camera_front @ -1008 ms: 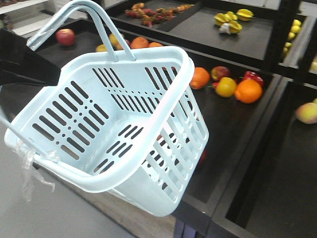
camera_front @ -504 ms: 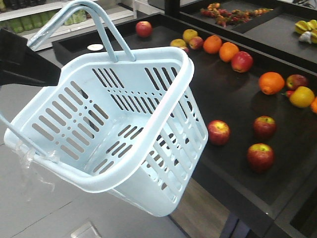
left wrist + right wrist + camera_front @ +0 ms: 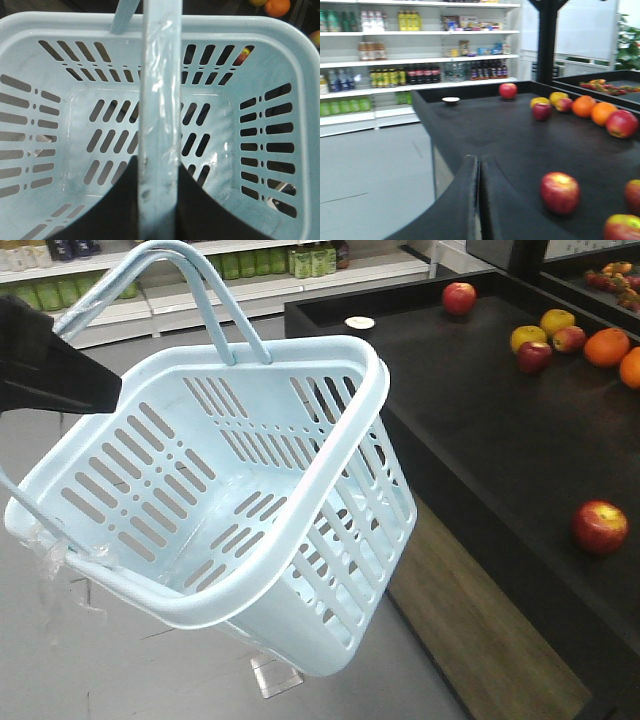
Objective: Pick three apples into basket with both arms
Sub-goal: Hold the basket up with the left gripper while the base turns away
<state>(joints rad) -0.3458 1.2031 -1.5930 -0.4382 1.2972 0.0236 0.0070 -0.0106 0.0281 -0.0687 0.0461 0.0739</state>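
Since a second ago the matte black table (image 3: 480, 440) has slid right of the basket (image 3: 335, 380), and bottle shelves (image 3: 250, 265) now show behind. Your left gripper (image 3: 159, 165) pinches the handle of the slotted, pale-blue plastic basket, which hangs tilted over smooth grey floor (image 3: 150, 680). Your right gripper (image 3: 478, 160) is pressed together near the table's edge, and a glossy red apple (image 3: 600, 527) lies on the table right of the basket.

Plainly a grocery shop. Along the back wall, long white shelves (image 3: 420, 62) lined with rows of bottled drinks (image 3: 420, 75) in green, dark and yellow, with jars and boxed goods higher up. In front, a wide black display table with a raised edge (image 3: 485, 130), spread with loose dark red apples (image 3: 560, 192), round oranges (image 3: 583, 106) and yellow fruit (image 3: 558, 95). Smooth grey floor (image 3: 370, 165) between shelves and table. Nearest the front camera, a pale blue slotted plastic shopping basket (image 3: 310, 345) with twin handles.
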